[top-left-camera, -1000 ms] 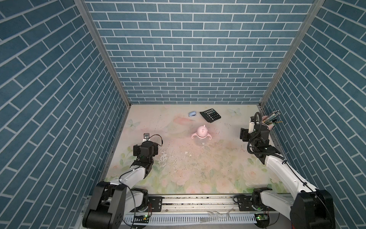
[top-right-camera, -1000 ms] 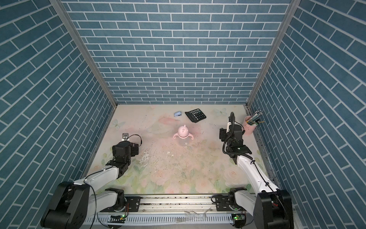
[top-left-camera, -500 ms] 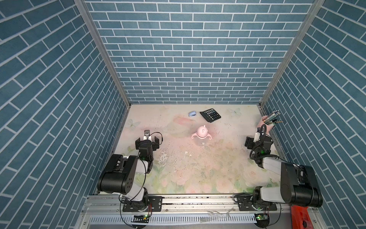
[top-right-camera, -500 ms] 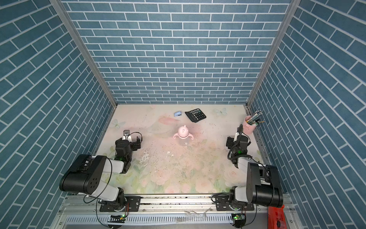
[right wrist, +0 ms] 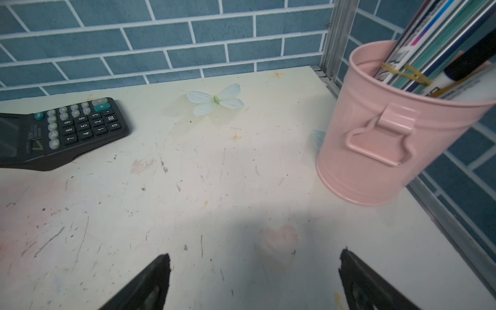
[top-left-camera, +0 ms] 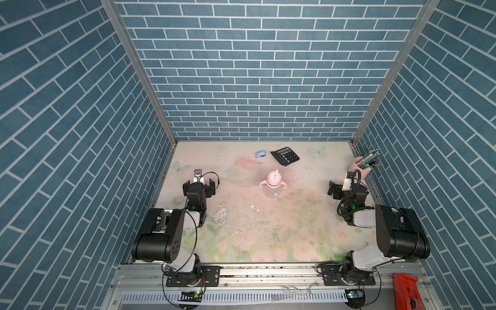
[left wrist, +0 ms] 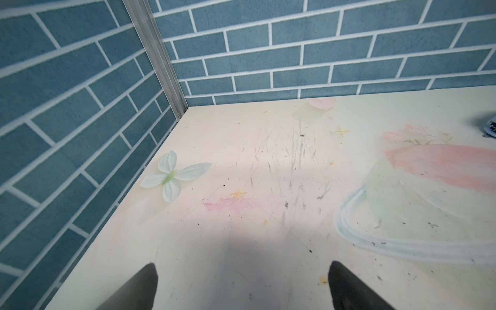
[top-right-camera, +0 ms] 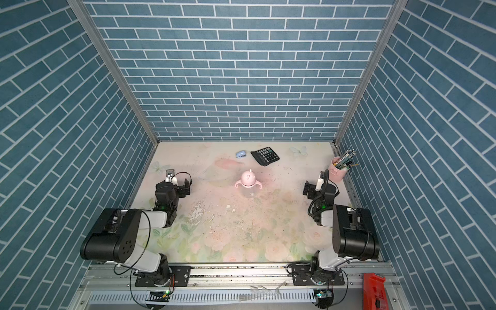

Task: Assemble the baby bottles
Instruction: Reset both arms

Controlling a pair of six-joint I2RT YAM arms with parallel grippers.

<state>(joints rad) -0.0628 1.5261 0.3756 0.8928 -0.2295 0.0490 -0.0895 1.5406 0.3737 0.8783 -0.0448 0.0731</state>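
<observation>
The left gripper (left wrist: pixel 243 265) and right gripper (right wrist: pixel 255 255) are gaping wide and empty, the baby bottle (top-left-camera: pixel 273 182) standing upright between them, well apart.

Baby bottle (top-left-camera: pixel 273 183), one item, showing in both top views (top-right-camera: pixel 248 183). It is standing upright on the worktop (top-left-camera: pixel 268 230), about midway across and somewhat toward the back wall. Pink dome cap (top-left-camera: pixel 274 177) is sitting on top, a small nub at its crown pointing up. Pink ring with two curved handles (top-left-camera: pixel 281 185) is sitting just below the cap, its handles sweeping out to either side. Clear bottle body (top-left-camera: pixel 273 192) is showing faintly beneath the ring, resting on the surface. All parts are appearing joined as one unit.
</observation>
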